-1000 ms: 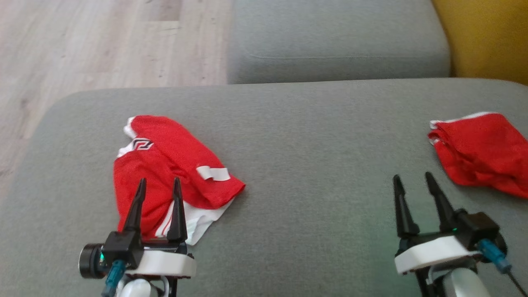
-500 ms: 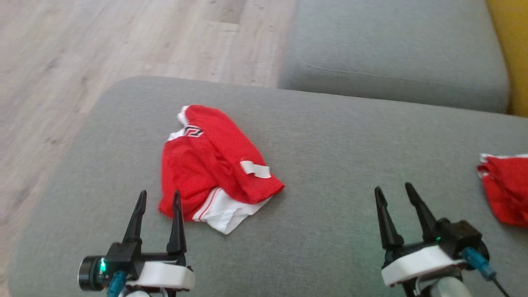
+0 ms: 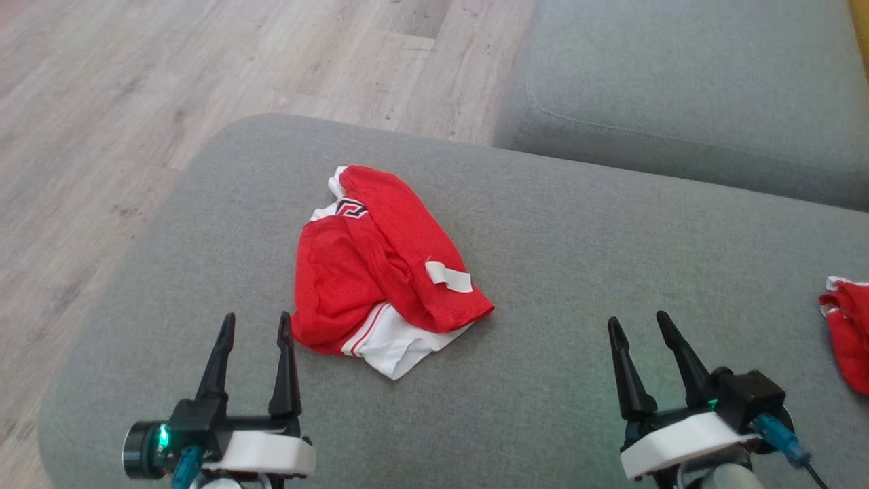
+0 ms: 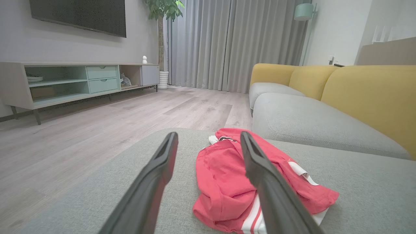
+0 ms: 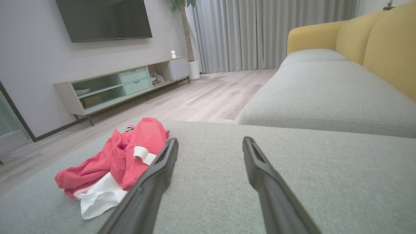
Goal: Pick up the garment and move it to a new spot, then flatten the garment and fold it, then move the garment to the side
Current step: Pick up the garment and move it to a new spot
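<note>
Starting at the left, the wooden floor (image 3: 136, 102) is running past the edge of the grey cushion (image 3: 577, 272) I'm working over. I'm holding my left gripper (image 3: 256, 316) low over the cushion's near left part, its two dark fingers spread wide and carrying nothing. Just ahead of it and a touch to the right, the garment (image 3: 370, 272) is lying in a crumpled heap on the cushion: red cloth, white trim poking out at the near end, a dark logo at the far end and a small white tag on top. In my left wrist view it is sitting between and beyond my fingers, not touching them as far as I can tell.

I'm judging this as the very first step, the pick-up, with no grasp made yet. The next move is asking me to reach forward, drop onto a raised fold, not a flat layer, and close there, so the cloth comes up in one bunch off the soft surface.

Further right, the cushion is lying bare. My right gripper (image 3: 637, 318) is hovering well apart from the garment, fingers likewise spread and empty. At the far right edge, another red cloth (image 3: 845, 333) is peeking in.
</note>
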